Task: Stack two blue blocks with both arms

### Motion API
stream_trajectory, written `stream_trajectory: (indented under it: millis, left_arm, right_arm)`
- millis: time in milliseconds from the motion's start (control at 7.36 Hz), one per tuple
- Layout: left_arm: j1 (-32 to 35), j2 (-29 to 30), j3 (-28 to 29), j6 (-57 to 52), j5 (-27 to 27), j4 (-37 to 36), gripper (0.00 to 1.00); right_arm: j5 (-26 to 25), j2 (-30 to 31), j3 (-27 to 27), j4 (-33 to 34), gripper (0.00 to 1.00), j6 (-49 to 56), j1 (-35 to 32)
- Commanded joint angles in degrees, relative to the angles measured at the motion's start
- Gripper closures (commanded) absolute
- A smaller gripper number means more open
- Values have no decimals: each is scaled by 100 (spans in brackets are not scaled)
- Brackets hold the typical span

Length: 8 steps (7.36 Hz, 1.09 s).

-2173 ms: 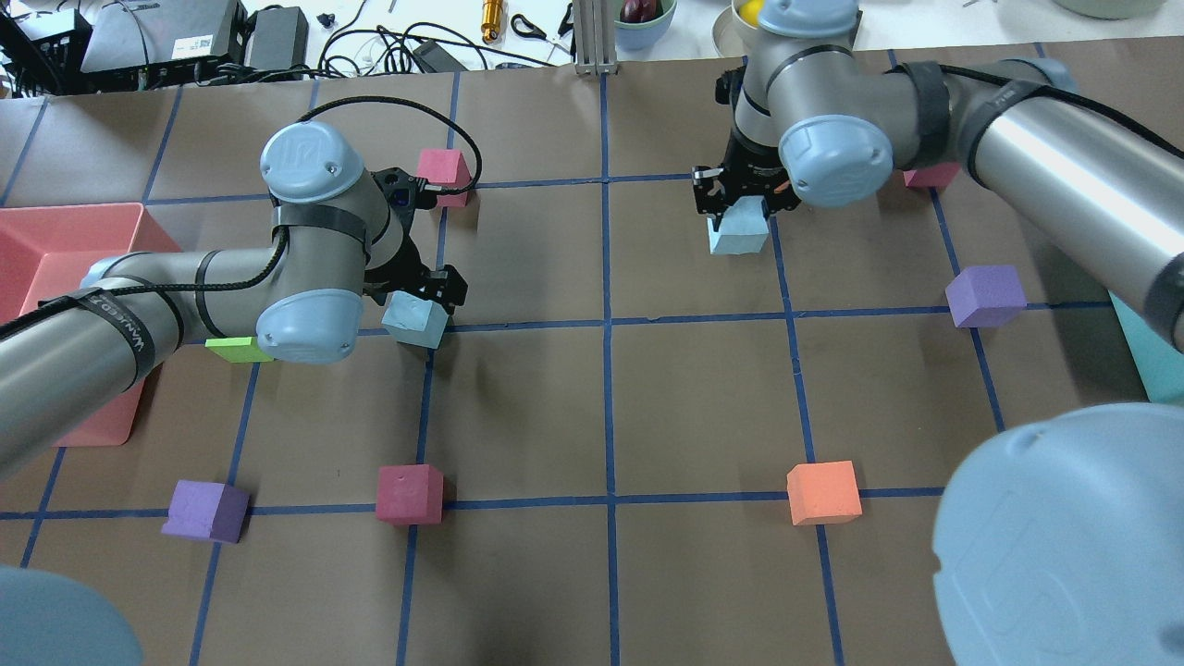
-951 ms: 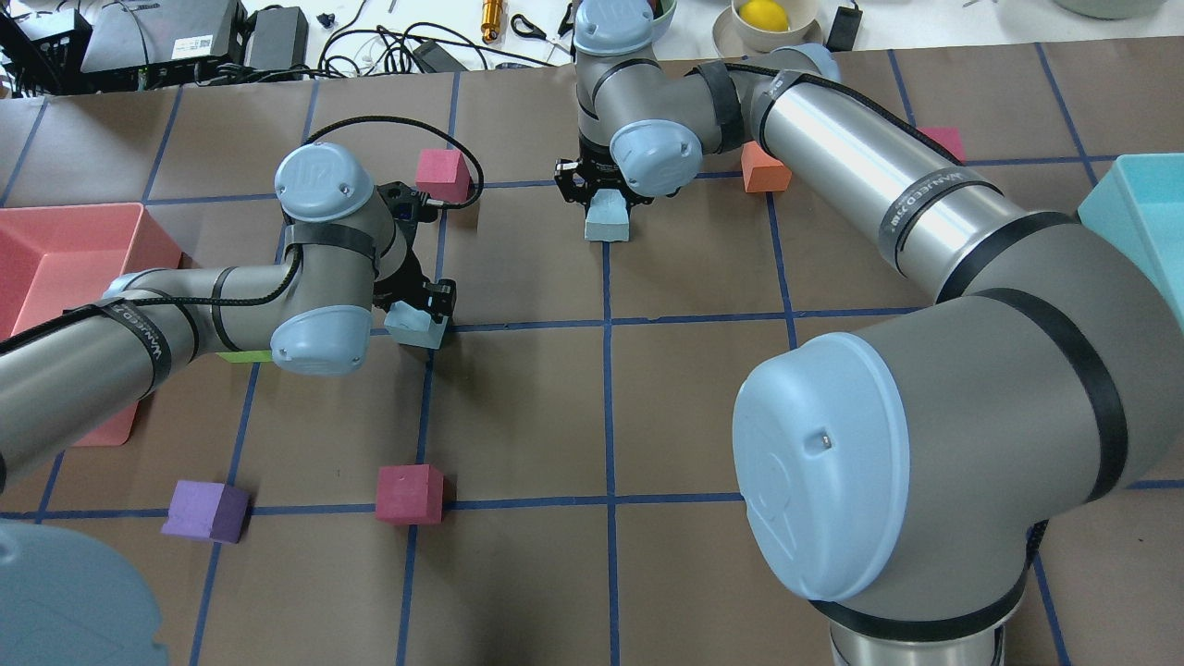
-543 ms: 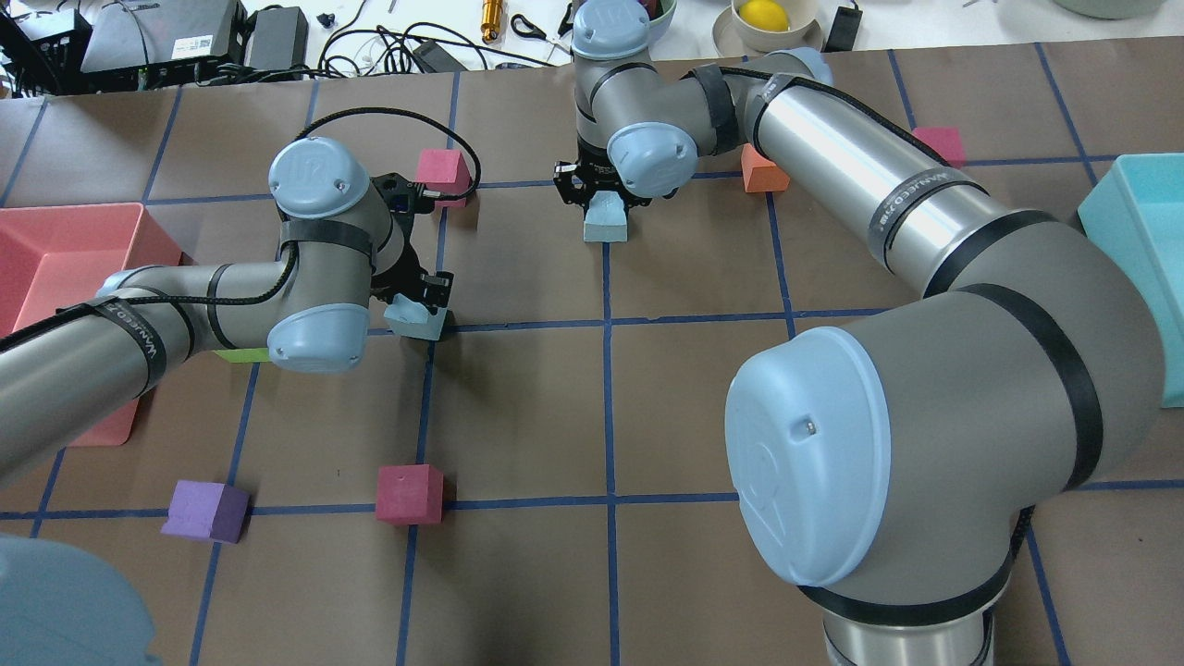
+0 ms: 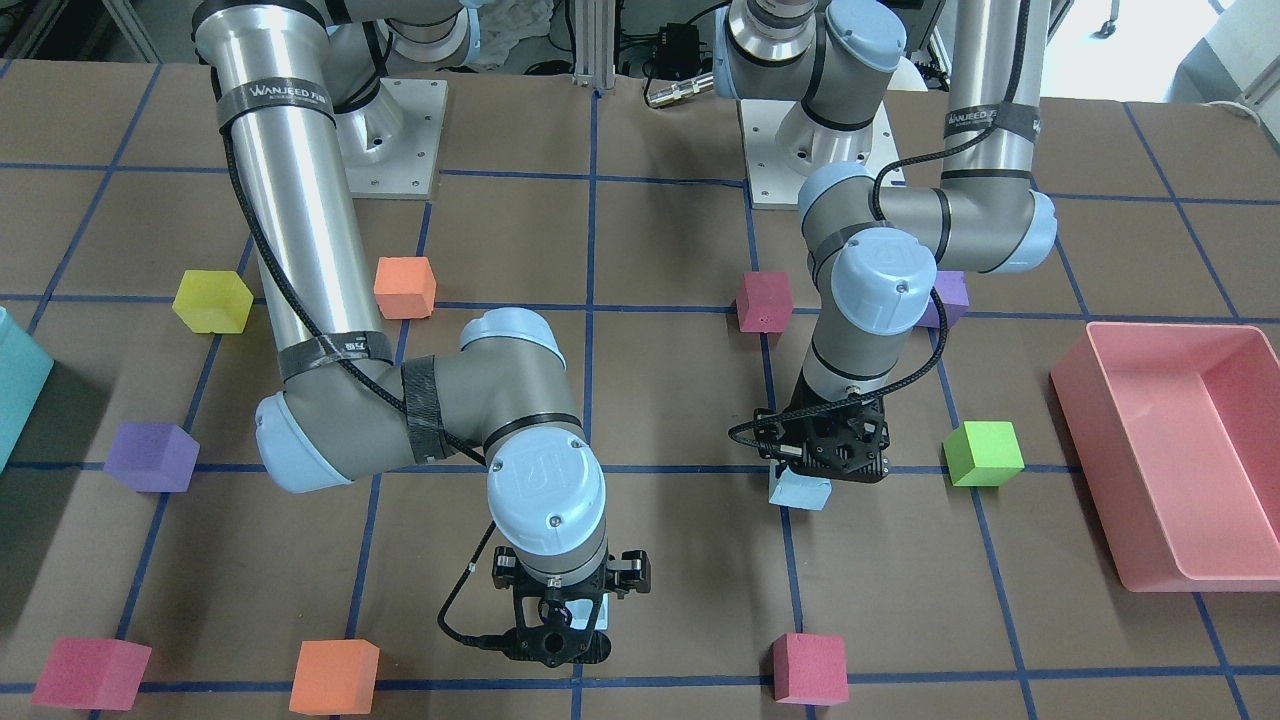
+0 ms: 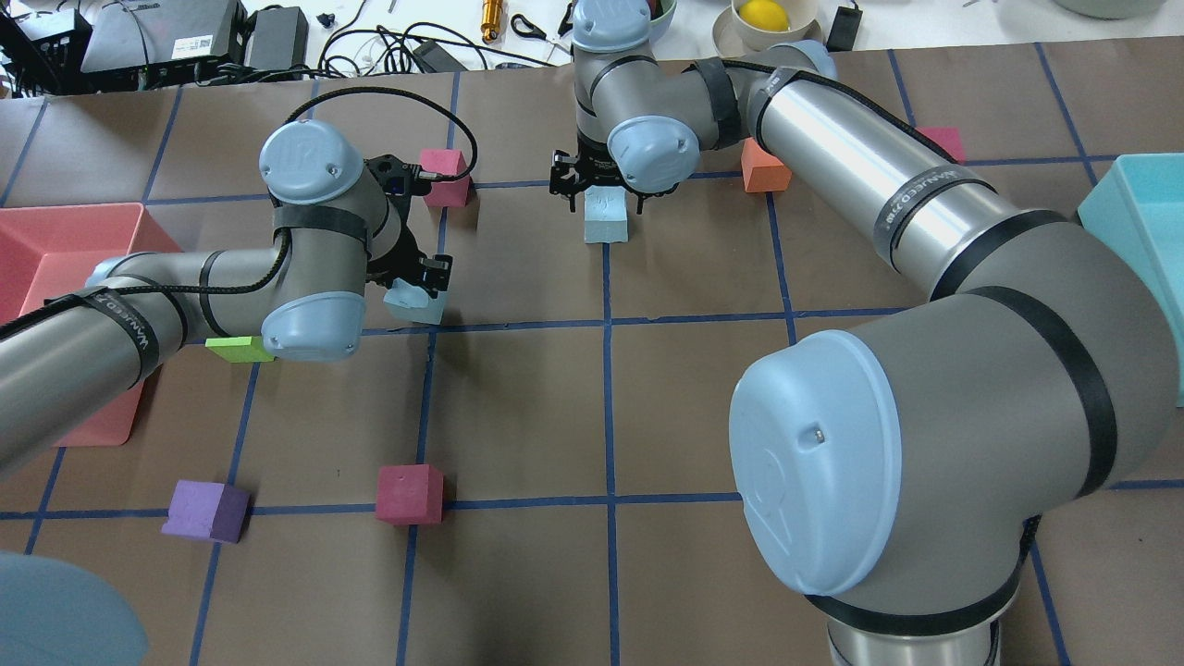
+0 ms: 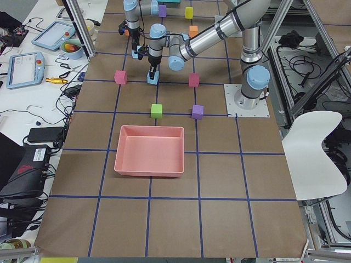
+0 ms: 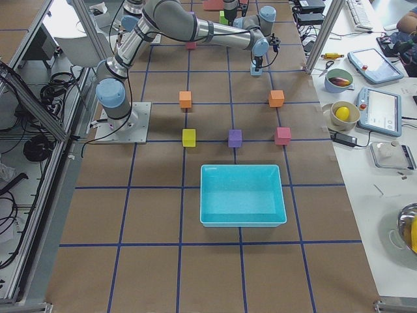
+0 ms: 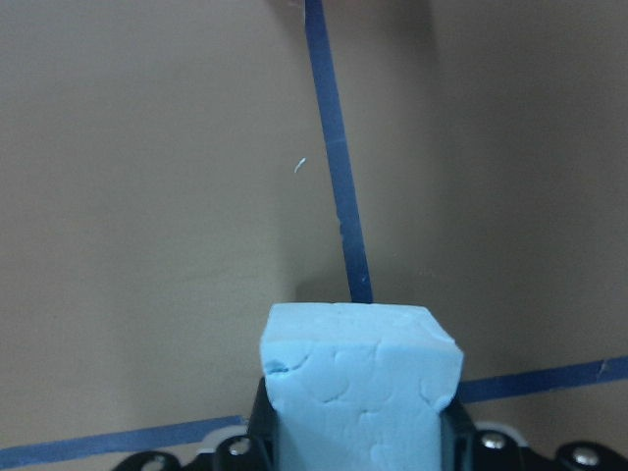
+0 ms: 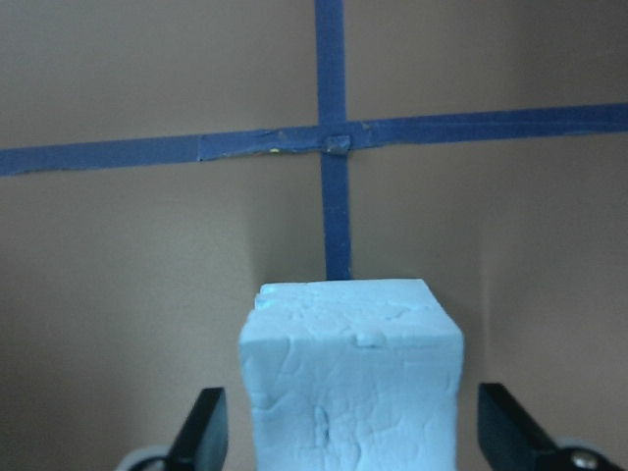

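Observation:
One pale blue block [image 5: 416, 305] is clamped in my left gripper [image 5: 414, 289], which is shut on it just above a grid line; it fills the bottom of the left wrist view [image 8: 358, 383] and also shows in the front view [image 4: 800, 490]. The other blue block [image 5: 606, 222] sits on the table on the centre line. My right gripper [image 5: 603, 190] hovers over it, open. In the right wrist view this block [image 9: 351, 373] stands between the fingers [image 9: 206, 432] with a gap on each side. In the front view my right wrist hides this block.
A magenta cube [image 5: 447, 176] lies just beyond my left wrist and an orange cube [image 5: 763, 171] beside my right forearm. A green cube [image 5: 239, 349], a purple cube [image 5: 205, 511] and a magenta cube [image 5: 409, 493] lie nearer. A pink tray [image 5: 55, 240] is at left, a teal bin [image 5: 1142, 213] at right.
My right arm carried its blue block left to the centre line, set it down and opened its jaws. My left gripper, still holding its block, has shifted slightly away from the robot.

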State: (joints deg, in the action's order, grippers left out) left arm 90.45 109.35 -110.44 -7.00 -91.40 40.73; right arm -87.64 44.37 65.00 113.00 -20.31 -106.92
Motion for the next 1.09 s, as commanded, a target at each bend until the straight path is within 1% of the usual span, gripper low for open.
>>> stream_trajectory:
  millis: [0,136,272,407,543,679,815,951]
  left_arm:
    - [25,42,223,312,140,118,81]
    - [147,138,381,635,149,311,81]
    - [331,165,644,769,132,426,81]
    - [428,270,1108,1066,184,871,81]
    - [621,462,1695,1435,341,1188,81]
    - [814,699,2328,1604,351,1661,81]
    - [1016,1023,2873,1954,351,1884,81]
    - [1218,1348,3236,2279,317,1938,81]
  right_arm:
    - [-60,543,30,-608,0,157,109]
    - [-95,869,73,-1021,0,298,249]
    - [-96,1220,117,-1669,0,552,503]
    - [-96,1667,414,-1989,0,1120,784]
    - [-122,2159,947,-2001,0,1317,1004]
    - [-122,2712,1562,-1992,0,1458,1224]
    - [-165,3300,2194,-1905,0,1781,1400]
    - [-331,3811,2653,-1922,0,1828,1489]
